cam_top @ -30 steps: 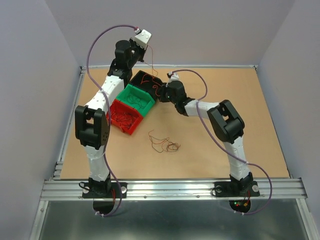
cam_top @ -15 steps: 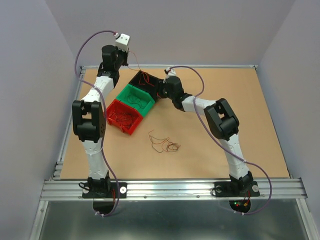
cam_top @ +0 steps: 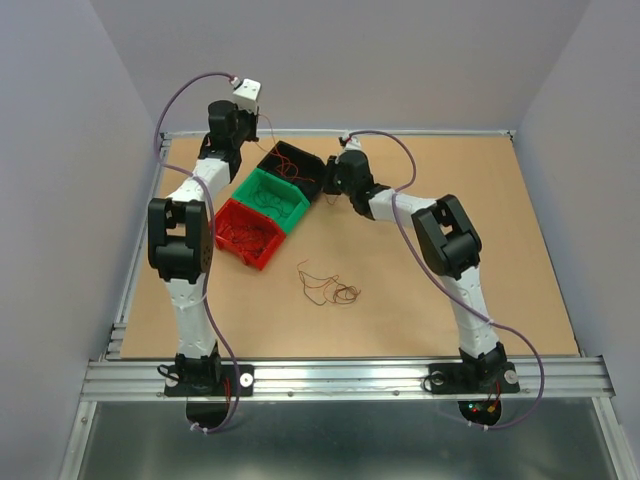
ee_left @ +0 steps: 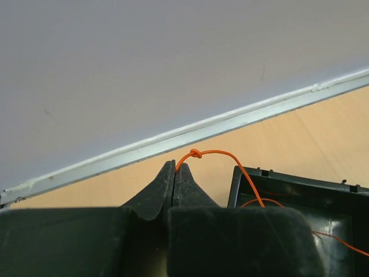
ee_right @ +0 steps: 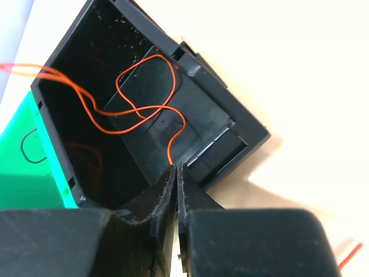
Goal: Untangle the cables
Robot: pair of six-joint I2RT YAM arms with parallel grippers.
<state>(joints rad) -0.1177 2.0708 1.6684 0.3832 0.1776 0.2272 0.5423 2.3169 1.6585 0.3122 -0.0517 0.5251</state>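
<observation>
Fingers: left gripper (ee_left: 174, 173) pinched shut on orange cable (ee_left: 222, 154), raised over table (cam_top: 480, 250) far-left corner | right gripper (ee_right: 176, 173) closed on orange cable end at black bin (ee_right: 230, 124) edge, its loops lying inside the bin | loose cables (cam_top: 340, 293) tangled at table centre

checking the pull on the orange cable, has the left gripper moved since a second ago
Yes. In the top view the left gripper has shifted left, away from the black bin, shut on the orange cable.
</observation>
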